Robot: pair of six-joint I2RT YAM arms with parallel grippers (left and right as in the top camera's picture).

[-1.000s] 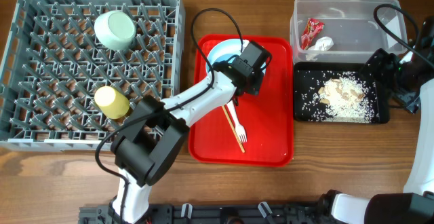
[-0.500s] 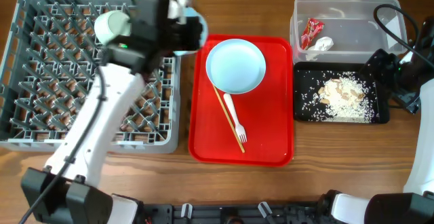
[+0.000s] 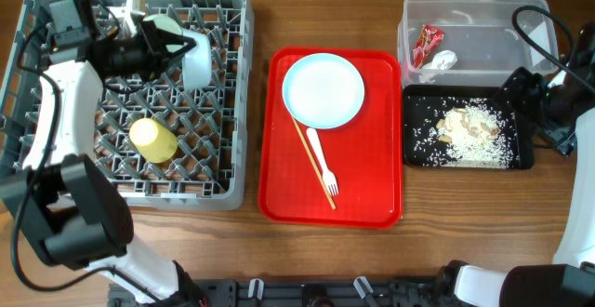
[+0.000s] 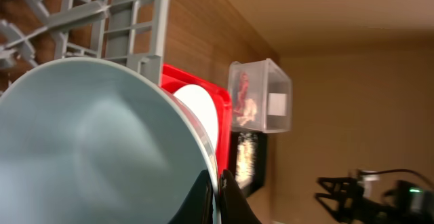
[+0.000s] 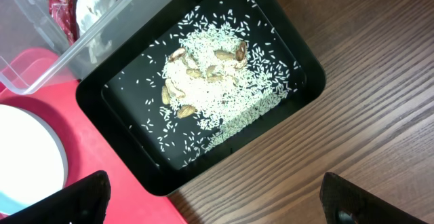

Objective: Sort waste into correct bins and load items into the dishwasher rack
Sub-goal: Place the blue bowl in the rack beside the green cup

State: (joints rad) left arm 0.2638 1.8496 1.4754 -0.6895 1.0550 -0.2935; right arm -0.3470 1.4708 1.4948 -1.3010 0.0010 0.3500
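my left end effector (image 3: pixel 173 51) grips the blue bowl (image 3: pixel 196 59) over the rack (image 3: pixel 236 144); the right end effector (image 5: pixel 215 207) hangs open. next i seat it between pegs.

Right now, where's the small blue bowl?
Overhead view: the small blue bowl is held on its side in the left claw over the dishwasher rack, far right part, beside the green bowl, with the yellow cup nearer the robot.

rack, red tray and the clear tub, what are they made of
Rack: grey moulded plastic by its look, matte lattice walls and pegs. Red tray: likely plastic, smooth with a slight sheen. Clear tub: transparent plastic, the wrapper visible through its wall.
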